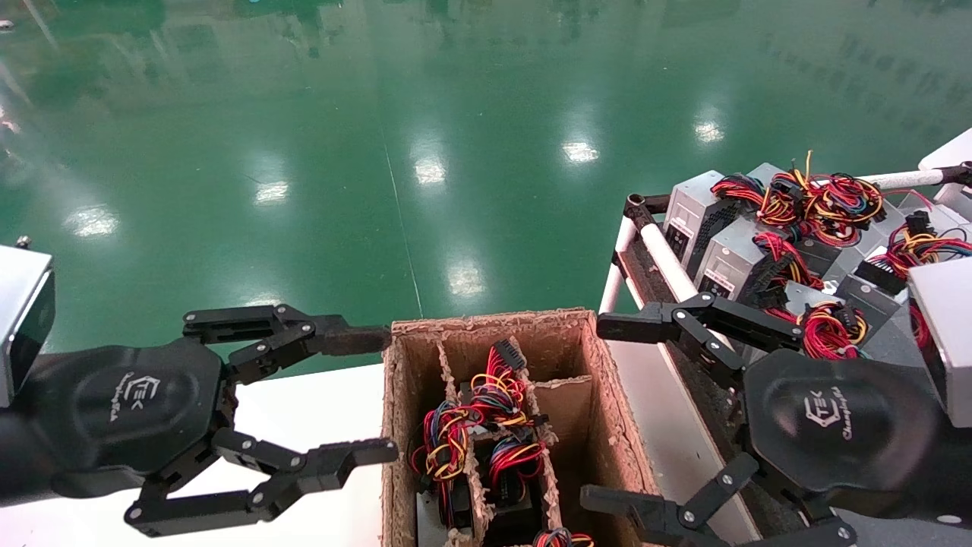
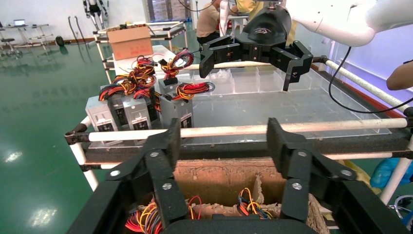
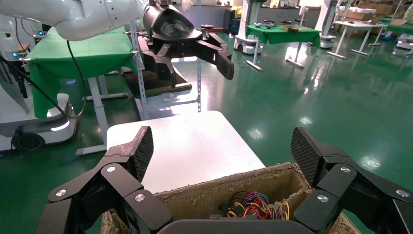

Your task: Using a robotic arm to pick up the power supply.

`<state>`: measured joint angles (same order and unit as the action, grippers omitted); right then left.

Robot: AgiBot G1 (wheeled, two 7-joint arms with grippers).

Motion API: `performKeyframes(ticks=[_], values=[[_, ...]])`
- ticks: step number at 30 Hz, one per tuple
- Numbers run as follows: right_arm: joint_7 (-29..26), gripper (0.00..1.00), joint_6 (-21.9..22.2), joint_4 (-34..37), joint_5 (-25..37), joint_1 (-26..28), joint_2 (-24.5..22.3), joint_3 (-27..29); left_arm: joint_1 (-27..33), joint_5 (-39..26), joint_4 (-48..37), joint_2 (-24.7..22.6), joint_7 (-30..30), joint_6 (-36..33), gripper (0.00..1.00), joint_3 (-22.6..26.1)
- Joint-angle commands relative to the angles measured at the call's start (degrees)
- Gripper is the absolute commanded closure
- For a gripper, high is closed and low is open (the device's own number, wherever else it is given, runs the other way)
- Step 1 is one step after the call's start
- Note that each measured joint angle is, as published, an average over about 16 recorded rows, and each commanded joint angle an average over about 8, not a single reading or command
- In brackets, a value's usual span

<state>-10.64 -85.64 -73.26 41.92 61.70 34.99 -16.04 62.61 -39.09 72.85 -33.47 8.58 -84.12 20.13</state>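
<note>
Several light grey power supplies (image 1: 727, 258) with red, yellow and black wire bundles (image 1: 824, 199) lie on the rack at the right; they also show in the left wrist view (image 2: 138, 111). My right gripper (image 1: 607, 412) hangs open between the rack and the cardboard box (image 1: 486, 323), holding nothing, its fingertips (image 3: 144, 148) spread wide over the box's rim. My left gripper (image 1: 380, 395) stands open and empty at the box's left wall, over the white table. More wire bundles (image 1: 493, 387) fill some of the box's compartments.
The cardboard box (image 3: 234, 187) has ragged dividers (image 1: 531, 395). A white rail (image 1: 664, 258) edges the rack beside it. The white table (image 1: 304, 410) carries the box. Green floor (image 1: 425, 152) lies beyond. In the left wrist view a clear sheet (image 2: 292, 105) covers the rack behind the supplies.
</note>
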Motion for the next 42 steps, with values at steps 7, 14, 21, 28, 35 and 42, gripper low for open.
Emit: performKeyframes(ticks=[7,14,21,28,35,42], values=[[0.0,0.00,0.0,0.0,0.0,0.0,0.0,0.0,0.0,0.0,0.0,0.0,0.0,0.0,1.00,0.0],[0.0,0.00,0.0,0.0,0.0,0.0,0.0,0.0,0.0,0.0,0.0,0.0,0.0,0.0,1.00,0.0],[0.0,0.00,0.0,0.0,0.0,0.0,0.0,0.0,0.0,0.0,0.0,0.0,0.0,0.0,1.00,0.0],[0.0,0.00,0.0,0.0,0.0,0.0,0.0,0.0,0.0,0.0,0.0,0.0,0.0,0.0,0.95,0.0],[0.0,0.00,0.0,0.0,0.0,0.0,0.0,0.0,0.0,0.0,0.0,0.0,0.0,0.0,0.07,0.0],[0.0,0.00,0.0,0.0,0.0,0.0,0.0,0.0,0.0,0.0,0.0,0.0,0.0,0.0,0.00,0.0]])
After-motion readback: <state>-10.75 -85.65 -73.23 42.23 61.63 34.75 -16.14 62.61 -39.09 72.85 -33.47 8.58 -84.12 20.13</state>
